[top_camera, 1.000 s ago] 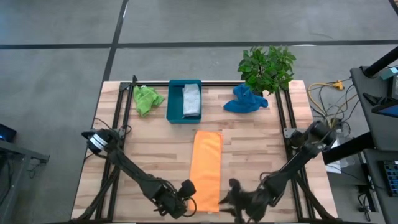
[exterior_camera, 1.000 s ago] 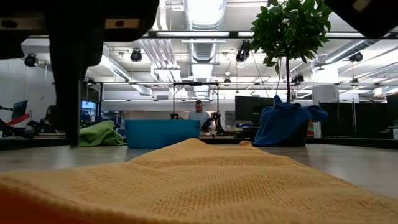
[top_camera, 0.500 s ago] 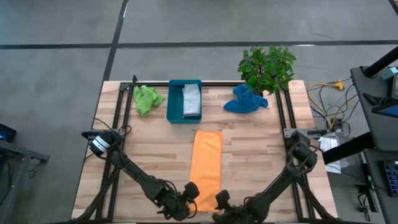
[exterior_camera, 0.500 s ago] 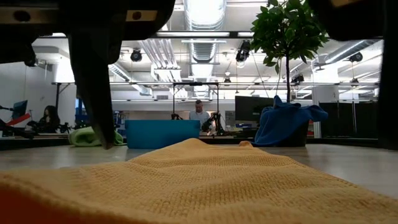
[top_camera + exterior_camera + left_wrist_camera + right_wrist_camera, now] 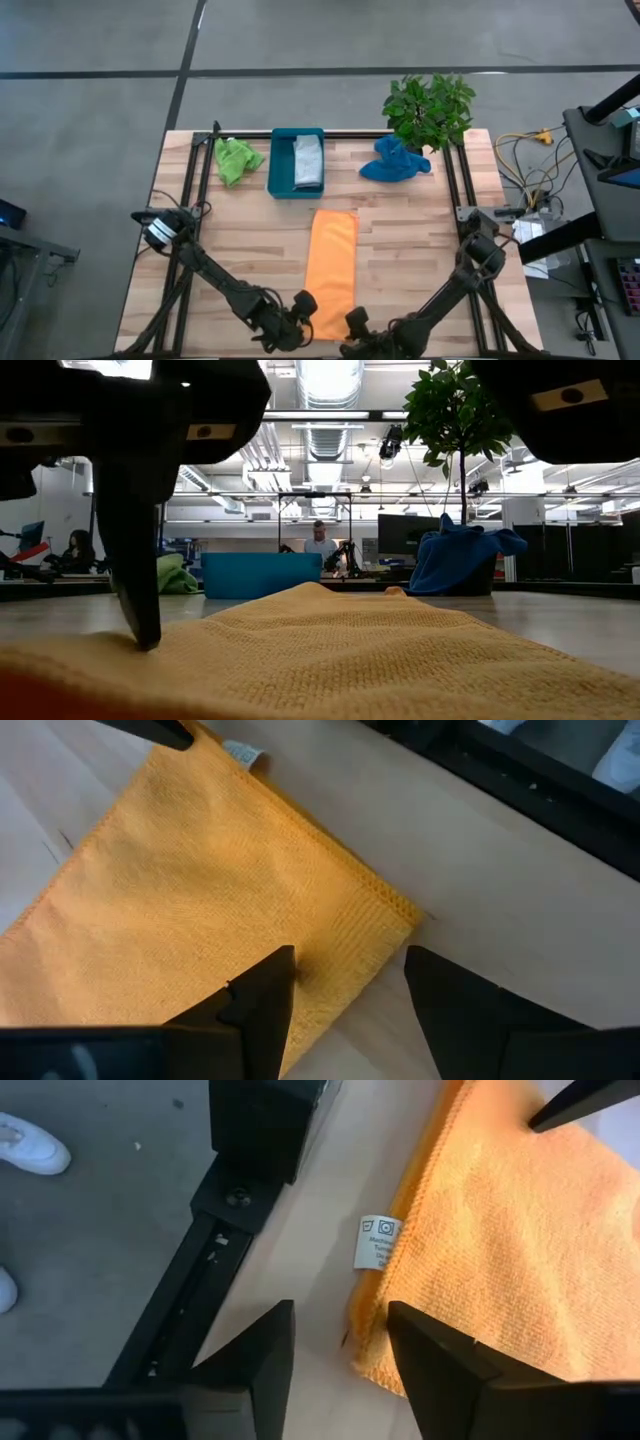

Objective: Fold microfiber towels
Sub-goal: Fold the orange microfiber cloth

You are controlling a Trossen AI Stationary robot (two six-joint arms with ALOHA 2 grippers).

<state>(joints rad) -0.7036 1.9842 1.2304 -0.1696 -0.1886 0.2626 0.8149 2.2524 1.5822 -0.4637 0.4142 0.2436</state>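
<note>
The orange towel (image 5: 333, 268) lies on the table as a long strip, running from near to far. My left gripper (image 5: 350, 965) is open at the towel's near left corner (image 5: 398, 910). One finger is over the cloth and the other over bare wood. My right gripper (image 5: 340, 1315) is open at the near right corner (image 5: 372, 1362), close to the white label (image 5: 377, 1241). Its fingers stand on either side of the towel's edge. The grey towel (image 5: 308, 160) lies folded in the teal tray (image 5: 277, 165). The lime green towel (image 5: 236, 158) and the blue towel (image 5: 393, 160) lie bunched at the back. My left gripper comes slanting down from the left. One fingertip (image 5: 145, 642) stands on the orange towel's top, just inside its near left corner (image 5: 300, 975). The other finger is beside the edge over the wood. The towel lies flat on the table. Whether my right gripper touches the towel, I cannot tell.
A potted plant (image 5: 430, 105) stands at the far right corner behind the blue towel. Dark frame rails (image 5: 197, 165) run along the table's left and right sides. Bare wood lies on both sides of the orange towel.
My right gripper has come down and toward the table's left, rolling as it went, to the orange towel's near right corner. My left gripper has sunk a little, bringing one finger down onto the towel. The towel has stayed where it was.
</note>
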